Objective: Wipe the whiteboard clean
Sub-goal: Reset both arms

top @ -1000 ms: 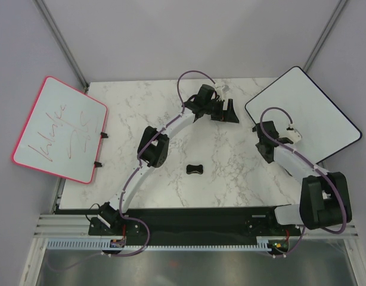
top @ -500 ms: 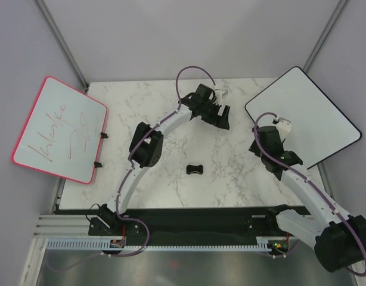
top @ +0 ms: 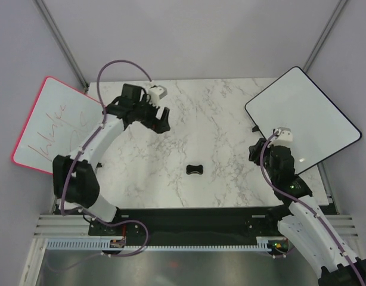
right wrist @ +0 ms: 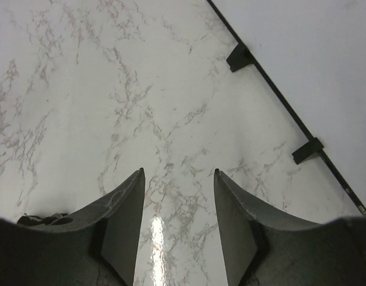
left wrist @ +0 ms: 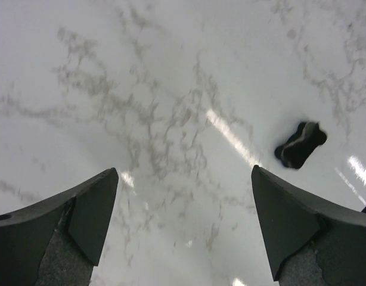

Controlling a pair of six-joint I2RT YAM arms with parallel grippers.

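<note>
The whiteboard (top: 302,116) with its thin black frame lies at the table's right rear, and its face is clean white. In the right wrist view the whiteboard (right wrist: 314,53) fills the top right corner. My right gripper (top: 254,153) hovers over the marble just left of the board's near corner. The right gripper (right wrist: 179,171) is open with nothing between its fingers. My left gripper (top: 163,121) is at the left rear of the table, wide open and empty (left wrist: 184,169). A small black bone-shaped block (top: 196,170) lies mid-table, and the same block (left wrist: 300,145) shows ahead and right of the left fingers.
A pink-framed board (top: 58,128) with red scribbles leans off the table's left edge, close to the left arm. Two black clips (right wrist: 239,56) (right wrist: 307,150) stick out from the whiteboard's frame onto the marble table (top: 207,119). Grey walls enclose the back and sides.
The left arm has swung from the back middle over to the left rear, near the pink-framed board. The right arm has risen a little beside the whiteboard's edge.
</note>
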